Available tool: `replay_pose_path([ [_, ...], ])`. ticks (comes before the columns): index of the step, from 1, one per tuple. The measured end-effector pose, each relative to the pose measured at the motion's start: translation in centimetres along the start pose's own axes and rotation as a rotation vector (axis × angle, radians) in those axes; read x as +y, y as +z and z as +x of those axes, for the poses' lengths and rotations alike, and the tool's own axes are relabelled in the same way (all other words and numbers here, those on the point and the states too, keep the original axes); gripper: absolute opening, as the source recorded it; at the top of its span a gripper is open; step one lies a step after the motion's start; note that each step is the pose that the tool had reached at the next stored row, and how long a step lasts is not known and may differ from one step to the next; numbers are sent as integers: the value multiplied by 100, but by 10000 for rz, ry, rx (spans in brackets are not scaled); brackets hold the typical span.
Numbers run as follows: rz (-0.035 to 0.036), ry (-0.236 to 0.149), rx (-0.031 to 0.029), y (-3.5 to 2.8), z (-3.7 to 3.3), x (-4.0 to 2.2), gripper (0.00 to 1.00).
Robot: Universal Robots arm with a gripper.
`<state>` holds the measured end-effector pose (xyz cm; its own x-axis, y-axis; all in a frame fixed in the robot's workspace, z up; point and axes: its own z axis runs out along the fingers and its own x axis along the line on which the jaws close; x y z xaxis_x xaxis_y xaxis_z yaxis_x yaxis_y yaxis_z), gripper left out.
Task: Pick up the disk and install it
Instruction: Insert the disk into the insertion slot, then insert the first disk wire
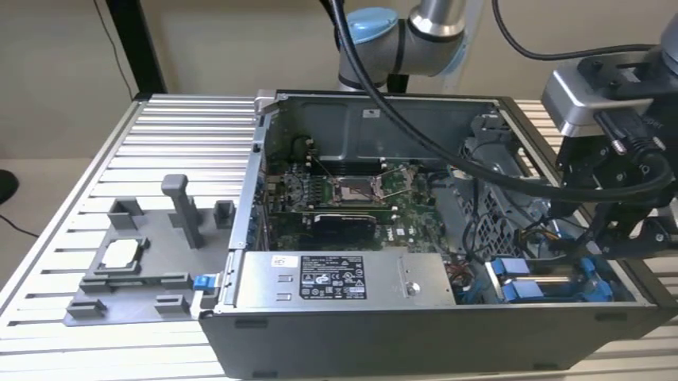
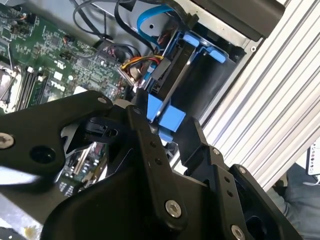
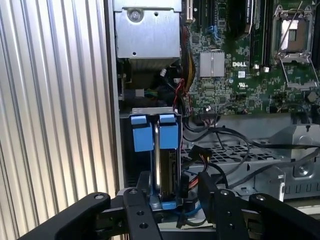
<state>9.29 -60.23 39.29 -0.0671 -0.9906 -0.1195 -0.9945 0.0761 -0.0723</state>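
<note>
Squarely between the fingers (image 3: 139, 212), the disk (image 3: 168, 167) stands on edge inside a corner of the computer case (image 1: 424, 341), its long axis running straight away from them, and they are wide open, not touching the blue tab (image 2: 167, 120) at its near end.

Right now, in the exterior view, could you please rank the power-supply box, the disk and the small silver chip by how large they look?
1. power-supply box: clearly the largest.
2. disk: only partly visible, yet what shows looks larger than the chip.
3. small silver chip: smallest.
</note>
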Motion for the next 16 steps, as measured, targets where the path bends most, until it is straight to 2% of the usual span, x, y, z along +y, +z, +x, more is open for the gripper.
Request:
replay_pose_path([
  [6, 15, 166, -127, 48, 0, -39, 100],
  [8, 41, 249, -125, 63, 0, -39, 100],
  [12, 47, 250, -122, 65, 0, -39, 100],
  [13, 47, 251, -121, 66, 0, -39, 0],
  [16, 47, 251, -120, 66, 0, -39, 0],
])
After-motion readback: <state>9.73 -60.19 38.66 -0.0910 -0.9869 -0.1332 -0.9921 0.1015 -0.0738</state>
